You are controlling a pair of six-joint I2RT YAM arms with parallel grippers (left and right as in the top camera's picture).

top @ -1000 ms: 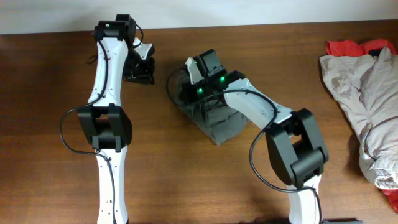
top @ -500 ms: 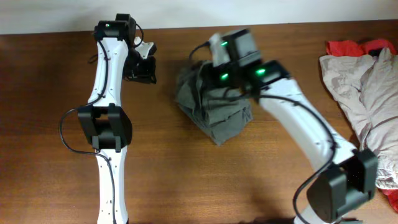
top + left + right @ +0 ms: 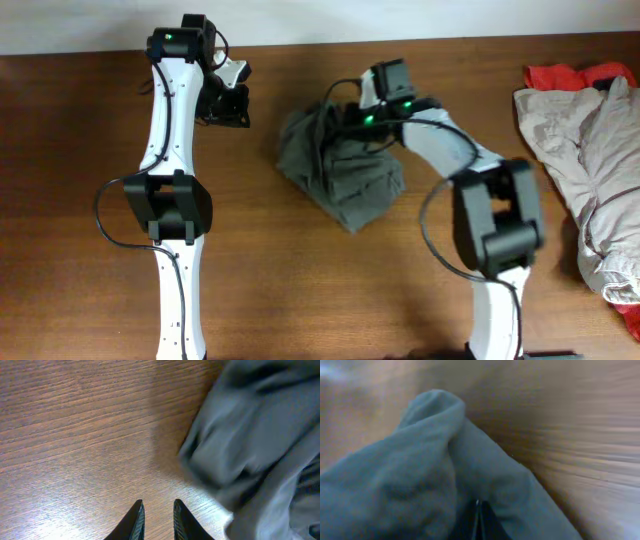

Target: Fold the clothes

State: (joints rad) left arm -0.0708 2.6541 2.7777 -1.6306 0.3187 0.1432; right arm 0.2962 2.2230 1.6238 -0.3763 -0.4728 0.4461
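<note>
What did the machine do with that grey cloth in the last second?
The right arm's fingers, shut on the shorts, pulled a fold toward the table's far side, and the arm's elbow swung out and back. The left arm hardly moved; the pale garment and red cloth stayed put.

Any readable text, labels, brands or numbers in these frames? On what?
None readable. No print shows on the grey-olive shorts, beige garment, red cloth, wooden table, left arm or right arm. The right wrist view is blurred.
</note>
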